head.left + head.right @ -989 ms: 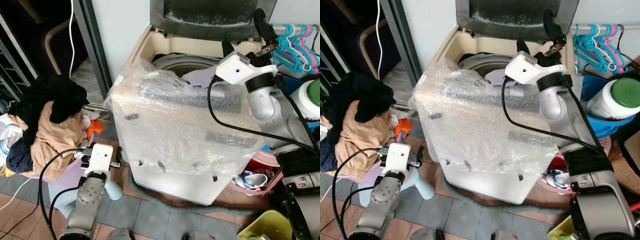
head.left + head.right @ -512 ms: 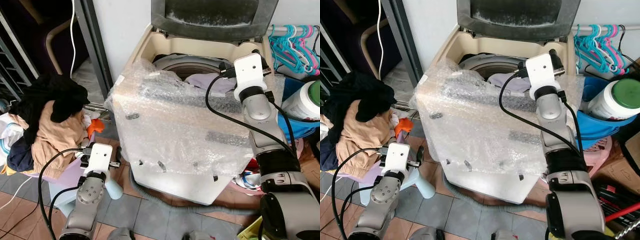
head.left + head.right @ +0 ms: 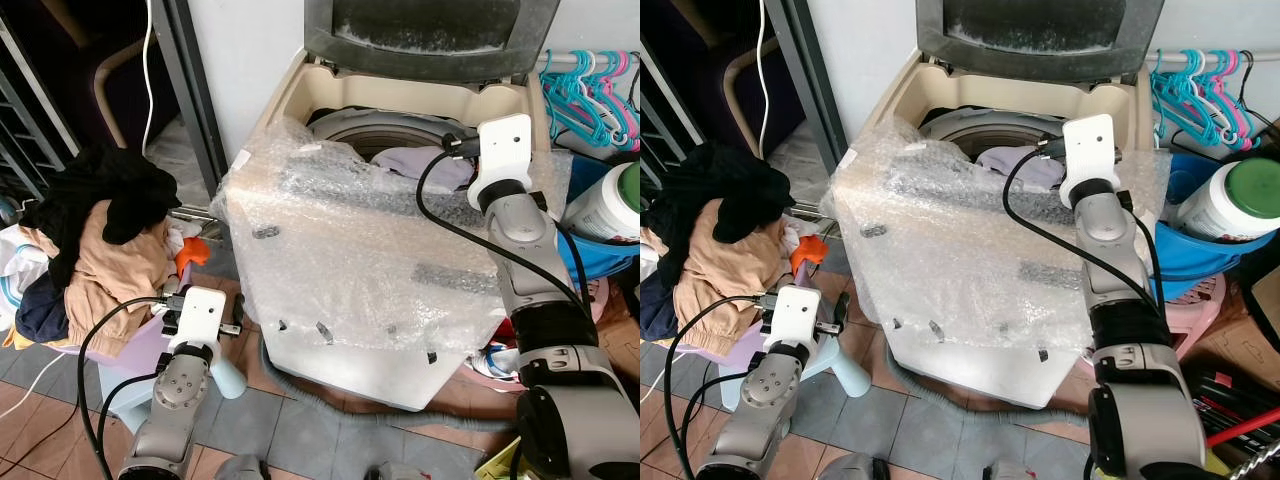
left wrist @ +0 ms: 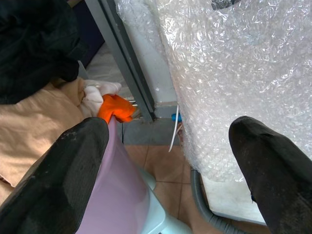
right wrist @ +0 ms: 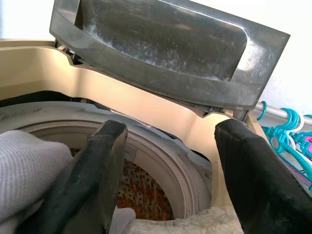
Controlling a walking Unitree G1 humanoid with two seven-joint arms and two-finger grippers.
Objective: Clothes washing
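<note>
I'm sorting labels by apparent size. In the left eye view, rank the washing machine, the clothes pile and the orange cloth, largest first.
1. washing machine
2. clothes pile
3. orange cloth
The gaps are wide, so nearness changes nothing.

Washer glossy beige plastic; bubble wrap crinkled; clothes soft cloth.

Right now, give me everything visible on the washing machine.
The washing machine is a cream top-loader standing on tiled floor against a white wall. Its dark grey lid is raised and leans back, dusty on the inside. Bubble wrap covers the front and part of the top, fixed with dark tape. The round drum opening is exposed; a grey garment lies over its rim and the drum's perforated, rusty-brown inside shows deeper inside. The right tool hangs open above the drum. A grey hose runs along the floor at the base.
</note>
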